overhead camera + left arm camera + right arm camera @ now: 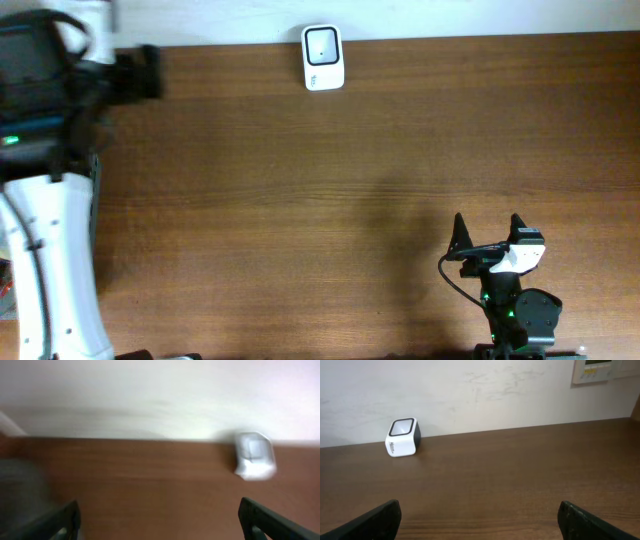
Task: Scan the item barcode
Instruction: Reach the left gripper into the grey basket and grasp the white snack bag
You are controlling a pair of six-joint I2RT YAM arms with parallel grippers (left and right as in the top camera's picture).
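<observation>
A white barcode scanner [323, 57] is set at the 12 o'clock edge of the wooden table [300, 200], against the wall. Its dark window is turned up and out toward the arms, presumably so that an item can be presented over it from the table side. No item bearing a barcode is seen in any view, so the scan is judged not yet begun, and where the item lies cannot be told. The right gripper [488, 225] is parked near the 5 o'clock corner with its fingers spread wide and nothing between them. From it the scanner is found well apart toward 11 o'clock, and the same bearing is given in the right wrist view, where a wall panel [597, 370] is also seen at 1 o'clock. The left gripper [159, 505] is held at about 10 o'clock on the table, likewise spread wide and empty. Its own picture is blurred, yet the scanner is made out ahead at 1 o'clock, well clear of the fingers. An item is judged to be needed in one gripper before anything can be brought to the window.
</observation>
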